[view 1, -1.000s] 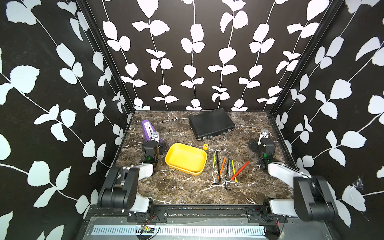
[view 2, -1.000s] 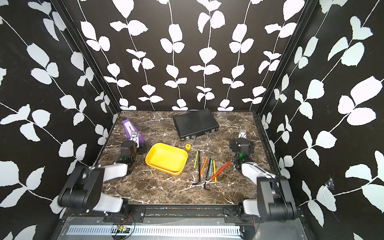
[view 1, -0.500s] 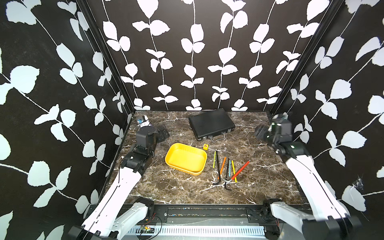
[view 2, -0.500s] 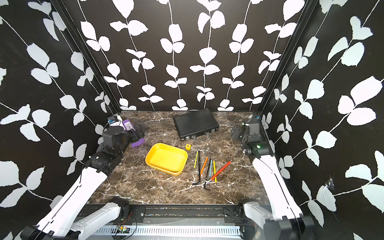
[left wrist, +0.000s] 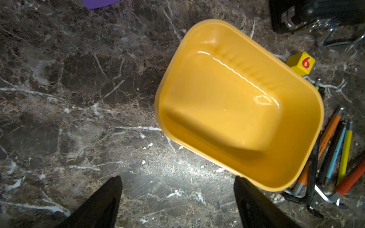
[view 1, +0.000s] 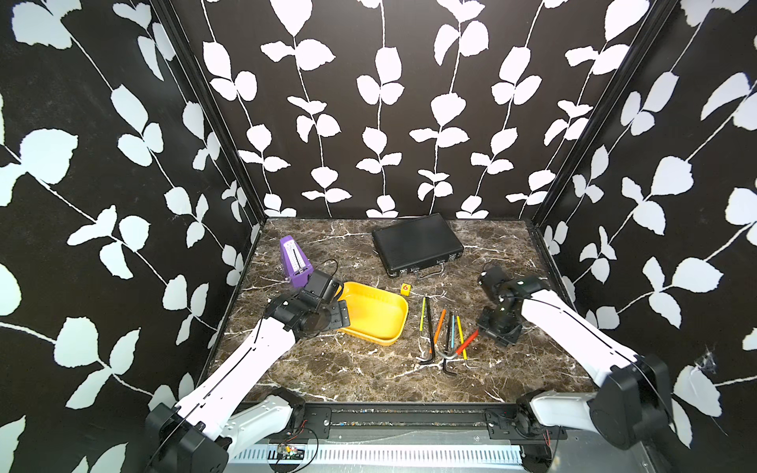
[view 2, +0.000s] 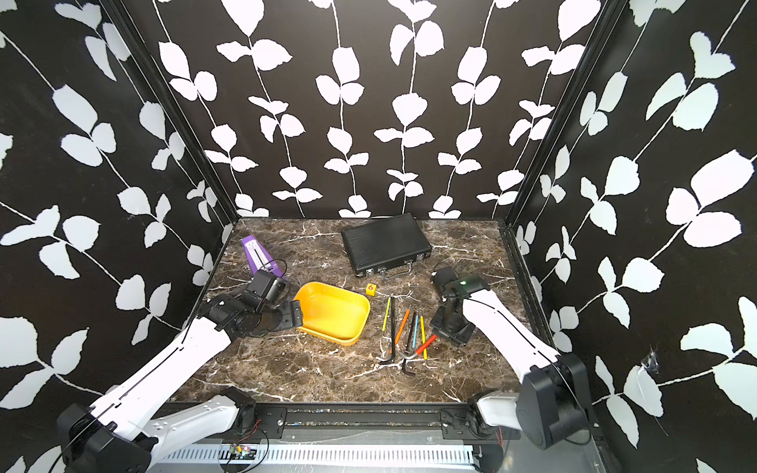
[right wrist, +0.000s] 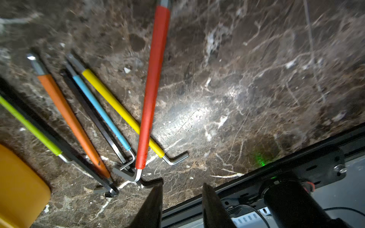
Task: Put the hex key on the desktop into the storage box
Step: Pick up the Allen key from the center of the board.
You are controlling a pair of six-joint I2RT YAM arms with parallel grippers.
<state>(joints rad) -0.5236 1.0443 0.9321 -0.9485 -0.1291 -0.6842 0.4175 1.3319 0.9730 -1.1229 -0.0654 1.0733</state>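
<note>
Right gripper [right wrist: 181,187]: fingers set narrow with a clear gap and nothing in it, hanging over the table [view 2: 311,372].
Left gripper [left wrist: 177,193]: spread wide and empty, over bare table at one corner of the storage box [view 1: 375,313].
Hex keys [view 1: 444,331]: 7 lie in a loose fan on the table, between the right gripper and the storage box. None is in the box.
Nearest key: the red hex key [right wrist: 152,88] is the outermost of the fan. In both top views its sleeved end sits just beside the right gripper.
Long axis: it runs slantwise from that end, away from the right gripper toward the table's front edge, and its sleeve crosses the yellow-sleeved key's shaft.
Storage box: beyond the fan from the right gripper, empty.
Nearer arm: right. The whole box lies between the left gripper and the keys.
Next move, as I judge it: turn the fingers across the red sleeve, clear of the crossing.
</note>
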